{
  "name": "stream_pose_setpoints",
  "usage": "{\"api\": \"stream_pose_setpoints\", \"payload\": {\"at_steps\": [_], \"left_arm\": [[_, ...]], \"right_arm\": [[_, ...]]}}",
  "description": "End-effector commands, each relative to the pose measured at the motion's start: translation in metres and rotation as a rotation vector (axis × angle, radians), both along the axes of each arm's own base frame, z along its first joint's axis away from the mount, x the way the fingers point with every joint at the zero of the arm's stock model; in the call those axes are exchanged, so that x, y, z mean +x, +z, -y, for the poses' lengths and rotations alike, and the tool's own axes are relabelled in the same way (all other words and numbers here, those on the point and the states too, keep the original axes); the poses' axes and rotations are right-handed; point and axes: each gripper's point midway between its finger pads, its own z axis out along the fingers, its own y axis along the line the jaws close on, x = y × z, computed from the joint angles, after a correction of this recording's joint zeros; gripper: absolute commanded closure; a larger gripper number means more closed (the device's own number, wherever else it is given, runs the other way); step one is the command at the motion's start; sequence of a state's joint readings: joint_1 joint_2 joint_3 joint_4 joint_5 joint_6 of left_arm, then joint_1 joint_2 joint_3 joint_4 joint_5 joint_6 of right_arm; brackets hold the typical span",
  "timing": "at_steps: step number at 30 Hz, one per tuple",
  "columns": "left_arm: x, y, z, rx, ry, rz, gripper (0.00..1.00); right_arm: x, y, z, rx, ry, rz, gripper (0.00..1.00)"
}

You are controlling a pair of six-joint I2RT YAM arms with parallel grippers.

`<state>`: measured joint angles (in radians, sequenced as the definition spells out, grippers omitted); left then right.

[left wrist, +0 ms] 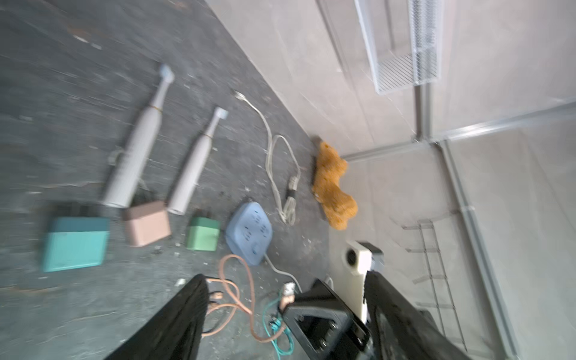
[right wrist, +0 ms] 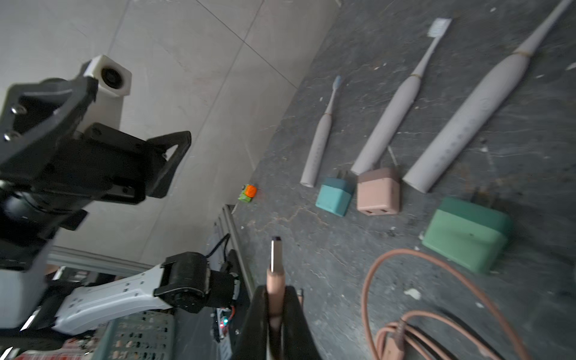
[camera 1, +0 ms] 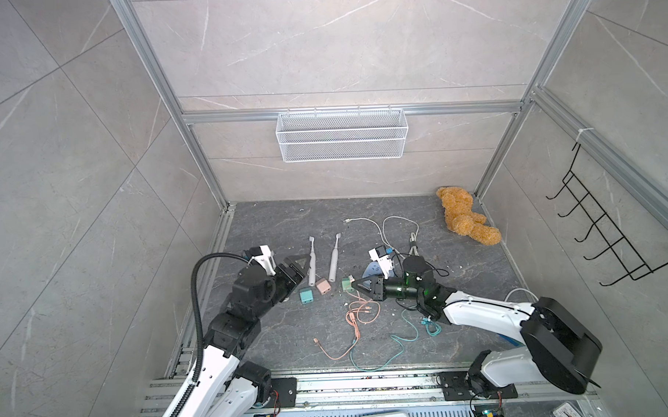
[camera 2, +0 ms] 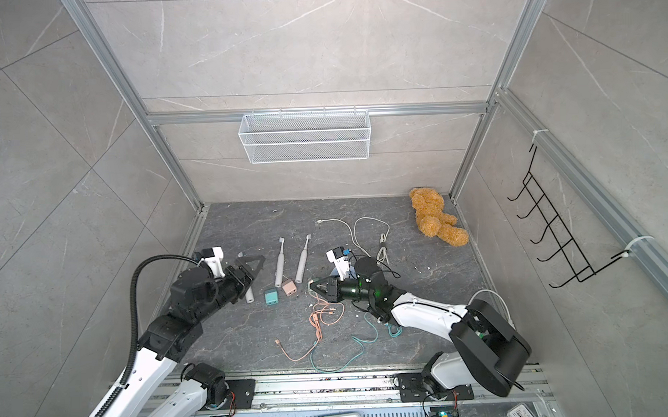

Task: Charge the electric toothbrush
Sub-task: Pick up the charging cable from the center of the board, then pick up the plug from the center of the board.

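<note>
Right gripper (right wrist: 276, 293) fingers clamp the pink cable plug (right wrist: 276, 265), bottom centre of the right wrist view. Left gripper (left wrist: 285, 277) fingers stand apart over the leftmost electric toothbrush (camera 2: 248, 293), left of centre in a top view.

**Robotics laboratory cell dressed as a bathroom mock-up.** Grey marble-look wall panels (camera 1: 319, 45) sit in a bare aluminium frame (camera 1: 226, 117); a wire basket (camera 1: 341, 134) and hook rack (camera 1: 604, 226) hang from it; left arm (camera 1: 216, 370) and right arm (camera 1: 481, 311) are bolted to a slotted rail (camera 1: 369, 384).
</note>
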<state>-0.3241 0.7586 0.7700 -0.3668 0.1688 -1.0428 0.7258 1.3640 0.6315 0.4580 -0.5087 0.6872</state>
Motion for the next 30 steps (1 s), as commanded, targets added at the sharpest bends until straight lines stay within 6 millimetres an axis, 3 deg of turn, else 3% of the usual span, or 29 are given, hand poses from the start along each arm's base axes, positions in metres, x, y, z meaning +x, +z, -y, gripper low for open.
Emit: {"api": "stream_pose_setpoints", "payload": {"at_steps": [1,3,11,18,30], "left_arm": [[-0.019,-0.062,-0.022,0.104,-0.038,-0.323,0.18],[-0.016,-0.073,-0.029,0.097,-0.038,-0.388,0.18],[-0.011,-0.116,-0.019,0.066,-0.068,-0.559,0.17],[-0.016,-0.147,-0.009,0.215,-0.101,-0.683,0.18],[-0.001,-0.171,-0.016,0.443,-0.09,-0.774,0.21]], "right_arm": [[-0.005,-0.043,0.025,-0.287,-0.033,0.018,1.0],[-0.011,-0.046,0.027,-0.332,-0.02,0.034,1.0],[-0.044,-0.053,0.023,-0.511,0.068,0.134,1.0],[-0.07,-0.05,0.009,-0.533,0.169,0.191,1.0],[-0.095,-0.042,-0.011,-0.468,0.272,0.243,1.0]]}}
